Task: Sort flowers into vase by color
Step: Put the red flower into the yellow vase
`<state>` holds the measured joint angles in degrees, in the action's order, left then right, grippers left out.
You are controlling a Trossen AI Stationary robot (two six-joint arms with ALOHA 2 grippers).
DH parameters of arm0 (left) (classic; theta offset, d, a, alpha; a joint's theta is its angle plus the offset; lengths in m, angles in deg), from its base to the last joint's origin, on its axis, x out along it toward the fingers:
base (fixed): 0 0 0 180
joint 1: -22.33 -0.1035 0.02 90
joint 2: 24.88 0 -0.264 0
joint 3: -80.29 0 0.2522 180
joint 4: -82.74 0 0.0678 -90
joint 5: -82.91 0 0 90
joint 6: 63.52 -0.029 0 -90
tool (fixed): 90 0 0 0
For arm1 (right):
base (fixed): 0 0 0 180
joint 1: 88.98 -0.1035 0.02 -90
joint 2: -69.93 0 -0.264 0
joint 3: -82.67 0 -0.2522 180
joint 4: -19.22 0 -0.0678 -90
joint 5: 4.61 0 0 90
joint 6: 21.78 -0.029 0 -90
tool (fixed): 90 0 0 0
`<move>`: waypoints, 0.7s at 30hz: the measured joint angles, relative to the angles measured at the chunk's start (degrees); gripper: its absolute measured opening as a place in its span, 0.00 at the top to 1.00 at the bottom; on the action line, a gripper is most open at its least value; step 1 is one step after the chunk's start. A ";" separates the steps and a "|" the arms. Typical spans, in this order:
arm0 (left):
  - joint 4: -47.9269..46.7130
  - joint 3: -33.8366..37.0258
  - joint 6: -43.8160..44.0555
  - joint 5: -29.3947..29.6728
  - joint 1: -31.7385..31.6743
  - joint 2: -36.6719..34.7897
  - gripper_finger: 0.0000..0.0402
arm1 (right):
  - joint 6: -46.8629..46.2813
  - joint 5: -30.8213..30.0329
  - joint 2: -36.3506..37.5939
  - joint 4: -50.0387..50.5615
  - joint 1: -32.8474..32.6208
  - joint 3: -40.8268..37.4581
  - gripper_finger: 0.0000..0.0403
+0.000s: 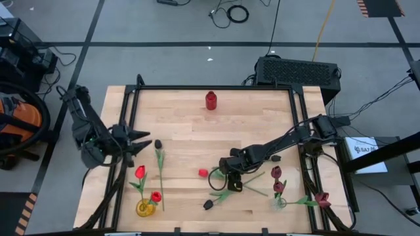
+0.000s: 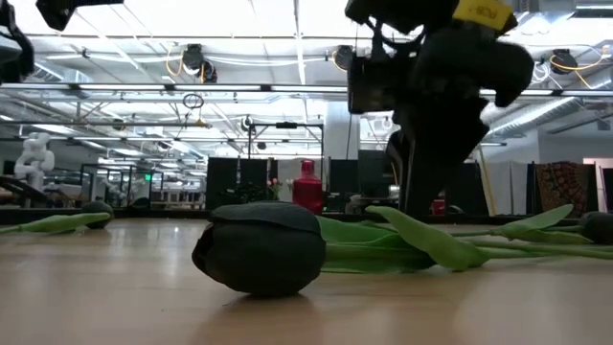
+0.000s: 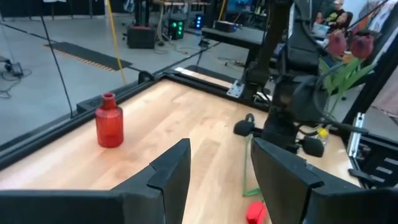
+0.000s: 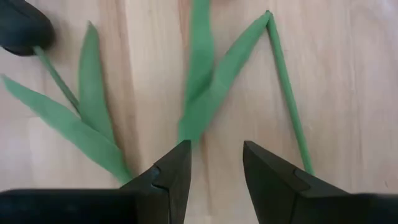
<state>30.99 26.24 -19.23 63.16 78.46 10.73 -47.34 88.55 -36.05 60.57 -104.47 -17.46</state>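
Loose flowers lie flat on the wooden counter [image 1: 197,157]: a black tulip [image 1: 208,204] near the front edge, its stem running back toward the right gripper [image 1: 231,181], and another black-headed tulip [image 1: 158,143] lying beside the left gripper [image 1: 146,145]. A red tulip head [image 1: 203,172] rests near the counter's middle. Two red tulips [image 1: 140,172] stand in a yellow vase [image 1: 145,208] at the front left, and maroon tulips [image 1: 277,173] stand in a clear vase [image 1: 281,202] at the front right. A red bottle [image 1: 210,99] stands alone at the back. The right gripper hangs low over green leaves [image 4: 205,87] and a thin stem [image 4: 287,93], fingers apart, gripping nothing. The left gripper hovers over the left edge, fingers apart and empty.
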 joint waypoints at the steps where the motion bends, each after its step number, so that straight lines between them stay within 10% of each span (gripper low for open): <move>1: -0.01 0.00 -0.58 -0.42 -0.73 0.00 0.56 | -0.46 0.02 0.18 -0.02 -0.24 0.00 0.66; 21: -1.56 0.00 -4.22 -8.75 -14.16 3.52 0.56 | -1.83 1.71 -3.66 -2.57 -0.54 0.04 0.71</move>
<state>29.43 26.24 -23.45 54.40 64.30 14.26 -49.16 90.26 -39.71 58.00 -105.01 -17.42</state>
